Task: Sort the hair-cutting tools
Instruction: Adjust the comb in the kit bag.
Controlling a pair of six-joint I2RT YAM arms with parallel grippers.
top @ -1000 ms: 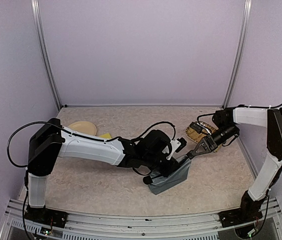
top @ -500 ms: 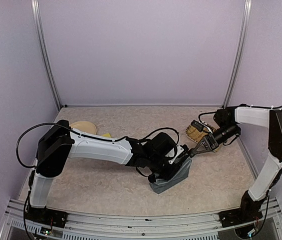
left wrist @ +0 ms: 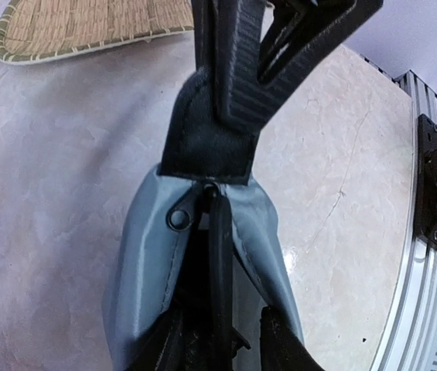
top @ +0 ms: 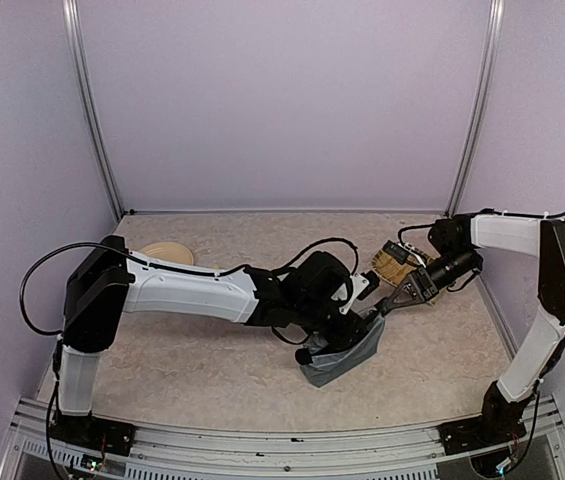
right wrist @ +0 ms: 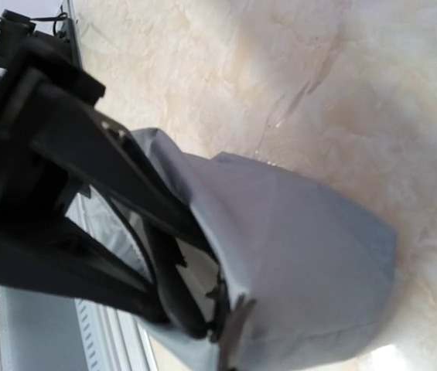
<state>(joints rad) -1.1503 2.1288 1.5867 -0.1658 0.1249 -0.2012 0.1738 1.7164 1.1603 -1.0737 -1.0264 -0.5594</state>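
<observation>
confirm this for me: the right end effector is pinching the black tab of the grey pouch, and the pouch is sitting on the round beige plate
One detail is off. The right end effector does pinch the black tab of the grey pouch, but the pouch rests on the table, not on the round beige plate, which lies apart at the far left. The top external view shows this.

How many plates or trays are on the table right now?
2. A round beige plate sits at the back left, partly covered. A woven tray sits at the back right. Another could be hidden from the camera.
</observation>
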